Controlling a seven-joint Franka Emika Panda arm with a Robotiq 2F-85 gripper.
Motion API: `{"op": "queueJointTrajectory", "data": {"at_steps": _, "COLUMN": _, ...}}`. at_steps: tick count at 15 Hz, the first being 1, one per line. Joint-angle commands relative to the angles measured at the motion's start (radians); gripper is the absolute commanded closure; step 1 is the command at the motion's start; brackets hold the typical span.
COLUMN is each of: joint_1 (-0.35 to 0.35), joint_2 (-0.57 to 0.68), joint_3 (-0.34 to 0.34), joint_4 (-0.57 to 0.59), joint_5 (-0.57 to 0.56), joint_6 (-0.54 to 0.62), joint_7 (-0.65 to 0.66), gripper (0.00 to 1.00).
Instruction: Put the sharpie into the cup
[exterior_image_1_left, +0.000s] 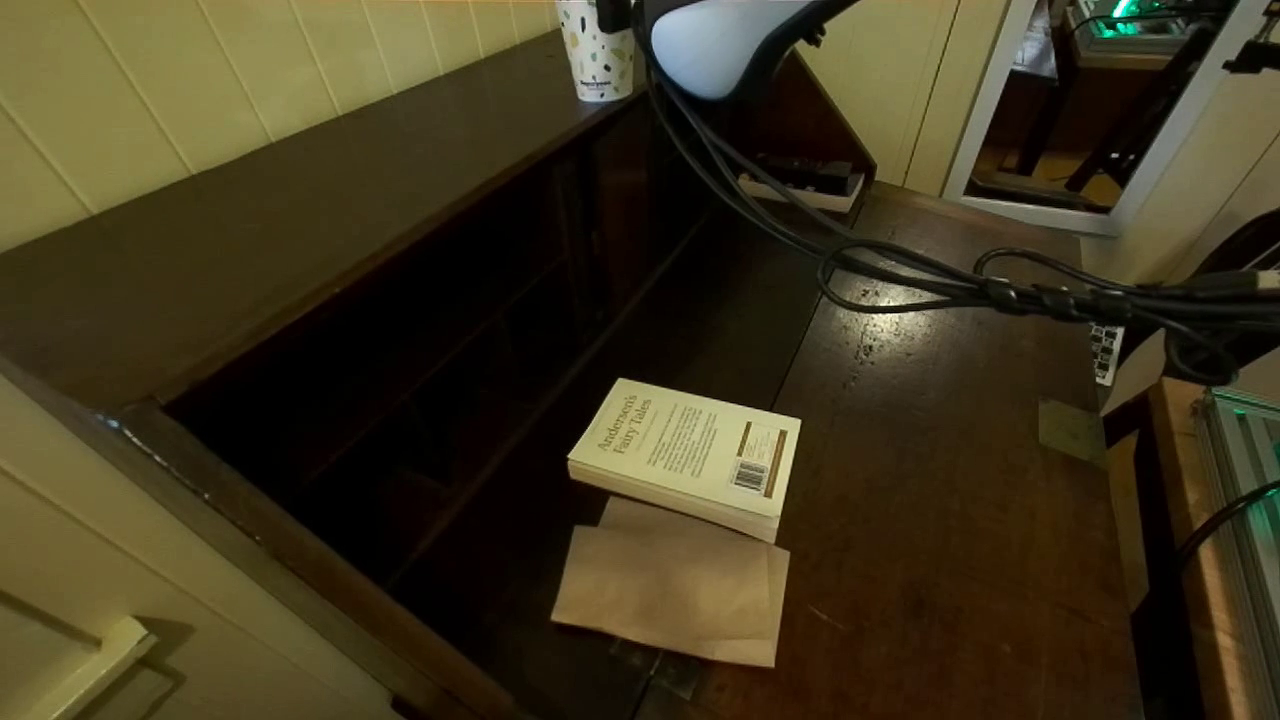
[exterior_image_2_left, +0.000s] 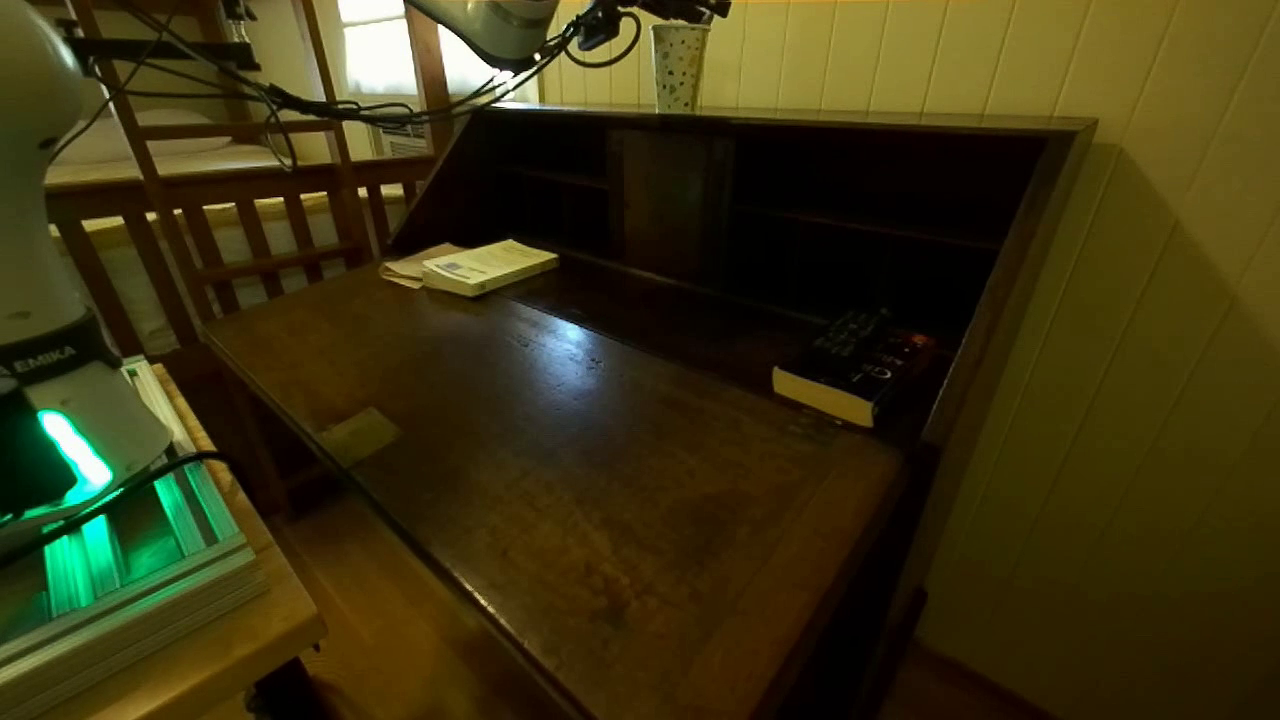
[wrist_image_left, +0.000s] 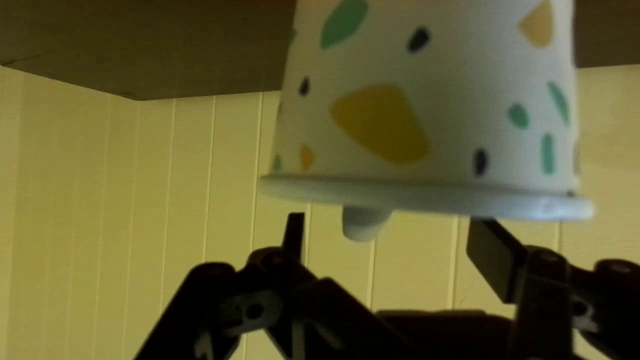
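The white speckled cup (exterior_image_1_left: 602, 62) stands upright on the top shelf of the desk. It also shows in an exterior view (exterior_image_2_left: 679, 70) and large in the wrist view (wrist_image_left: 440, 95), where the picture is upside down. The grey end of the sharpie (wrist_image_left: 366, 225) sticks out past the cup's rim; the rest of it is hidden by the cup. My gripper (wrist_image_left: 387, 237) is open at the rim, with one finger on each side of the sharpie's end and apart from it. In an exterior view the gripper (exterior_image_2_left: 690, 10) is above the cup, cut by the frame's top edge.
The desk's top shelf (exterior_image_1_left: 330, 170) runs along the panelled wall (exterior_image_2_left: 850, 60). A pale book (exterior_image_1_left: 690, 450) and brown paper (exterior_image_1_left: 670, 590) lie on the desk below. A dark thick book (exterior_image_2_left: 860, 365) lies at the desk's other end. Cables (exterior_image_1_left: 900, 270) hang from the arm.
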Motion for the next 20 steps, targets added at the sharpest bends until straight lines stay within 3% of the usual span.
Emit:
{"op": "queueJointTrajectory", "data": {"at_steps": 1, "joint_1": 0.022, "joint_2": 0.002, "joint_3": -0.019, "joint_4": -0.014, "joint_5": 0.016, "joint_6": 0.021, "joint_7": 0.000, "gripper": 0.00}}
{"op": "queueJointTrajectory", "data": {"at_steps": 9, "joint_1": 0.074, "joint_2": -0.045, "joint_3": -0.063, "joint_4": -0.030, "joint_5": 0.010, "joint_6": 0.000, "joint_7": -0.006, "gripper": 0.00}}
{"op": "queueJointTrajectory", "data": {"at_steps": 10, "joint_1": 0.085, "joint_2": -0.064, "joint_3": -0.058, "joint_4": -0.030, "joint_5": 0.083, "joint_6": -0.013, "joint_7": -0.096, "gripper": 0.00}}
{"op": "queueJointTrajectory", "data": {"at_steps": 11, "joint_1": 0.091, "joint_2": -0.069, "joint_3": -0.066, "joint_4": -0.032, "joint_5": 0.093, "joint_6": -0.013, "joint_7": -0.101, "gripper": 0.00}}
{"op": "queueJointTrajectory", "data": {"at_steps": 12, "joint_1": 0.107, "joint_2": -0.094, "joint_3": -0.087, "joint_4": -0.040, "joint_5": 0.026, "joint_6": -0.030, "joint_7": -0.060, "gripper": 0.00}}
{"op": "queueJointTrajectory", "data": {"at_steps": 13, "joint_1": 0.108, "joint_2": -0.117, "joint_3": -0.073, "joint_4": -0.037, "joint_5": 0.086, "joint_6": -0.043, "joint_7": -0.140, "gripper": 0.00}}
{"op": "queueJointTrajectory", "data": {"at_steps": 15, "joint_1": 0.124, "joint_2": -0.158, "joint_3": -0.093, "joint_4": -0.046, "joint_5": 0.017, "joint_6": -0.072, "joint_7": -0.117, "gripper": 0.00}}
{"op": "queueJointTrajectory", "data": {"at_steps": 20, "joint_1": 0.194, "joint_2": -0.311, "joint_3": -0.127, "joint_4": -0.076, "joint_5": -0.014, "joint_6": -0.166, "joint_7": -0.206, "gripper": 0.00}}
